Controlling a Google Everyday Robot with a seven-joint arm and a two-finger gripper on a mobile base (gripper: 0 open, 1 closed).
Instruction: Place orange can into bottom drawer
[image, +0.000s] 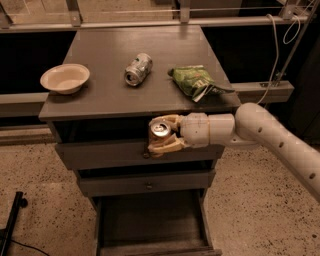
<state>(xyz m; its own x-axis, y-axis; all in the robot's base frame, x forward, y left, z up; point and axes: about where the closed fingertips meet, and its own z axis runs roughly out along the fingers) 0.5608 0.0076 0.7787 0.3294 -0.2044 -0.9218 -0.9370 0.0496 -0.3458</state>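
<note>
My gripper is shut on the orange can, whose silver top with pull tab faces up. It hangs in front of the top drawer's face, just below the cabinet top's front edge. The white arm reaches in from the right. The bottom drawer is pulled open below, a wide empty tray, well under the can.
On the cabinet top lie a cream bowl at left, a silver-green can on its side in the middle, and a green chip bag at right. The middle drawer is closed. Speckled floor surrounds the cabinet.
</note>
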